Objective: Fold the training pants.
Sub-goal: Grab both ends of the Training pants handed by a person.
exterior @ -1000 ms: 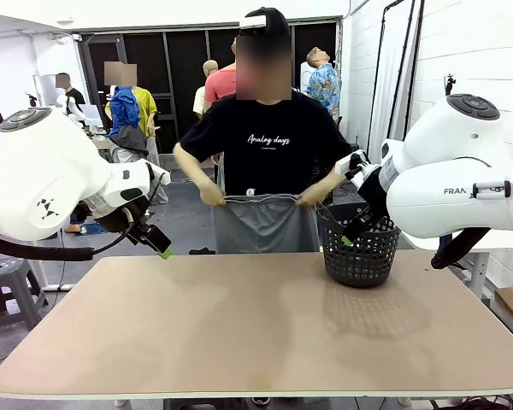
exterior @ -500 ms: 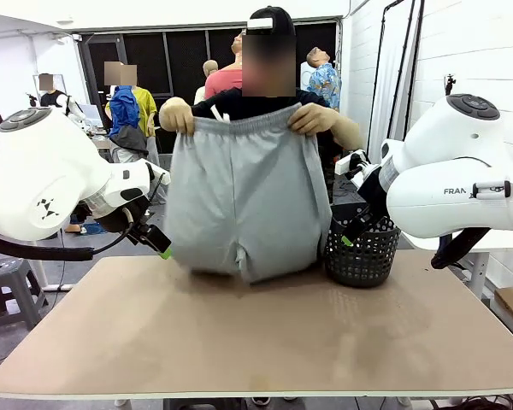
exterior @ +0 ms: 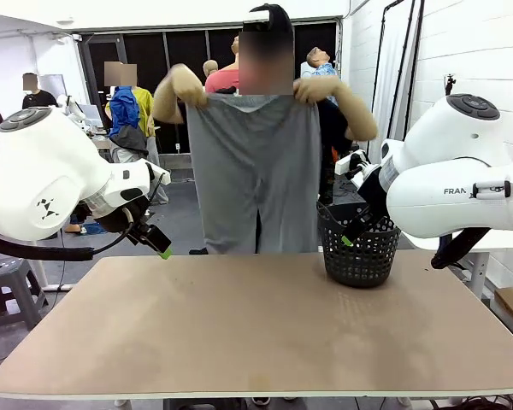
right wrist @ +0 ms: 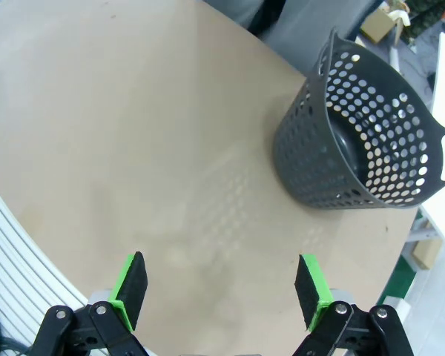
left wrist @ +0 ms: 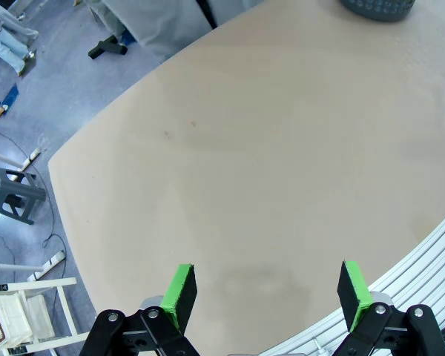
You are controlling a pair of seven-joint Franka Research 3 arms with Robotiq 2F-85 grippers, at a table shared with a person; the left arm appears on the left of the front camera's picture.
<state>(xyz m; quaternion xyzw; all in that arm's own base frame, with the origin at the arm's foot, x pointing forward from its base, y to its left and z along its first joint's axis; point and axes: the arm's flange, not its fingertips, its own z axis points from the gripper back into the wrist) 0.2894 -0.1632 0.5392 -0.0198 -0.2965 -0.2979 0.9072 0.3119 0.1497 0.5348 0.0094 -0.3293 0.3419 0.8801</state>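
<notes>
Now raised higher, the training pants (exterior: 255, 171) are hanging beyond my left gripper (left wrist: 267, 285) and right gripper (right wrist: 221, 285), both idling spread, folding unstarted.

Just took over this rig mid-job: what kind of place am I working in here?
Probably an indoor robotics lab or workshop hall, not a home: a work table with a black mesh basket, a person holding up the training pants, and other people standing farther back.
</notes>
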